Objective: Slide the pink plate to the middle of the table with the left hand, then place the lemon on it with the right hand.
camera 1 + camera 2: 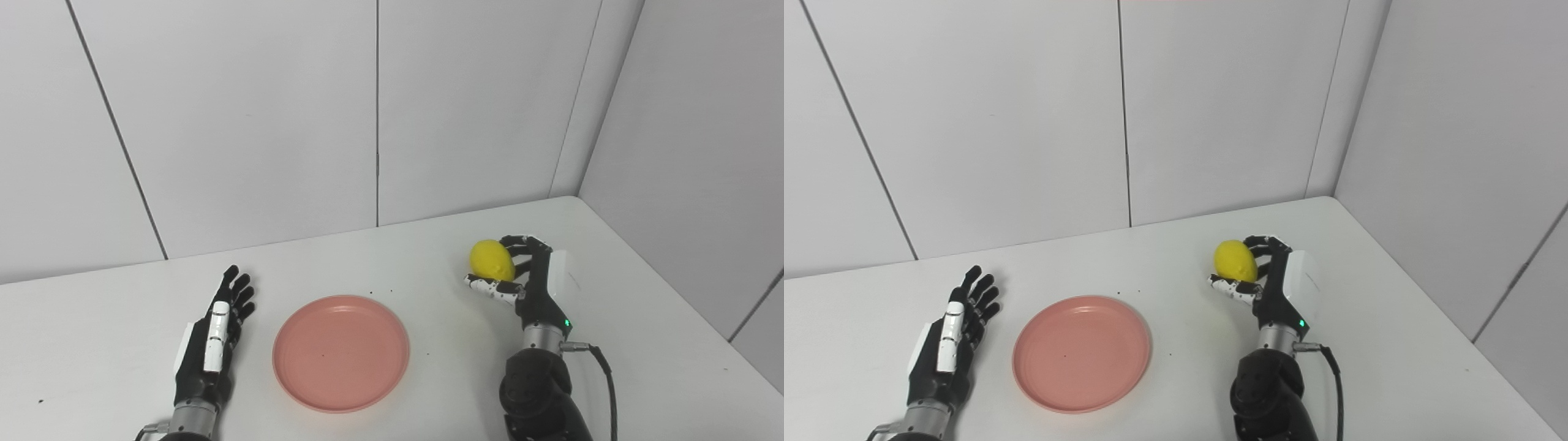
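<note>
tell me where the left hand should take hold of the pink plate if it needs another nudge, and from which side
Take the pink plate at its raised rim on the left edge, the part nearest the left hand, which lies open on the table just beside it. The plate is flat and shallow, so hooking fingertips over the rim and pushing probably works better than lifting. The right hand is busy with the lemon.

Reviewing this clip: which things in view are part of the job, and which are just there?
Part of the job:
- round pink plastic plate, empty, mid-table
- yellow oval lemon, held in the right robot hand
- left robot hand, open, resting left of the plate without touching it

Just there:
- white table
- white panelled walls
- a few dark specks on the tabletop
</note>
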